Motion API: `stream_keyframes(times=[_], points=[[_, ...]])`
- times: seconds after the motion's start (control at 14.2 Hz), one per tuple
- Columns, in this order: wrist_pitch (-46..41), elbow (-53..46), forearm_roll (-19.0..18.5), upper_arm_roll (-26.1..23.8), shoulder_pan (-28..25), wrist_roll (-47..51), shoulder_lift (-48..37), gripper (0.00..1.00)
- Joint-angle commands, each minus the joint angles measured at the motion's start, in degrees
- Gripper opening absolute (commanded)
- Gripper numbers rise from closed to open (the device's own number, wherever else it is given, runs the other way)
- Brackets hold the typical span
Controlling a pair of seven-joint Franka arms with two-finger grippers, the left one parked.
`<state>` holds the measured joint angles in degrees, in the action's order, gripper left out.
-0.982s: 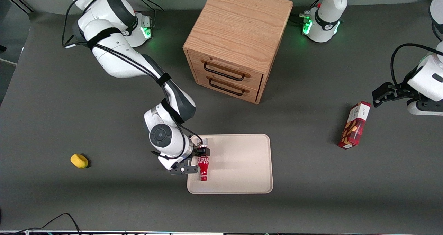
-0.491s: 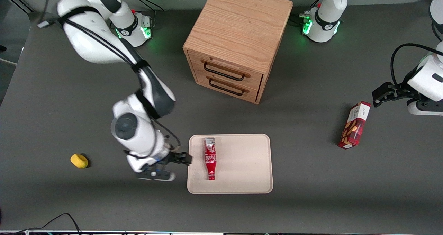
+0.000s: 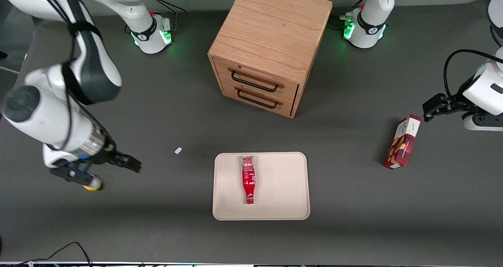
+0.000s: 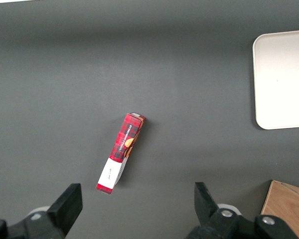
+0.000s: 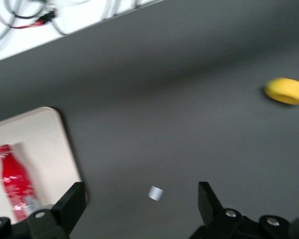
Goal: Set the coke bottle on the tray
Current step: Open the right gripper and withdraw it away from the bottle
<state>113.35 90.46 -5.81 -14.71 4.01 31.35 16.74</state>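
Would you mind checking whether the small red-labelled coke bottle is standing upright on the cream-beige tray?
No, the coke bottle lies on its side on the tray, with the open gripper well away.

No words can be read anywhere. The coke bottle (image 3: pixel 248 179) on the tray (image 3: pixel 283 188) has white writing on its red label, but it is too small to read. So is the print on the snack box (image 4: pixel 120 160).

The gripper (image 3: pixel 131 164) has no writing; it hangs over the table toward the working arm's end.
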Motion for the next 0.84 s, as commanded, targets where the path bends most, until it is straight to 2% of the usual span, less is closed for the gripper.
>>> stream_keyframes(times=[0.0, 0.14, 0.35, 0.49, 0.63, 0.77], points=[[-1.11, 9.98, 1.24, -0.41, 3.80, -5.93, -10.03, 1.00], [-3.21, 11.32, 1.24, -0.41, 5.13, -10.58, -13.30, 1.00], [-7.26, 11.32, 1.41, -0.41, 6.88, -22.88, -15.85, 1.00], [-9.54, 11.40, 1.50, -0.67, 8.29, -24.93, -16.82, 1.00], [-10.78, 11.49, 4.21, -2.16, 10.05, -25.29, -17.70, 1.00], [-11.05, 11.49, 4.84, -2.43, 10.50, -25.29, -18.05, 1.00]])
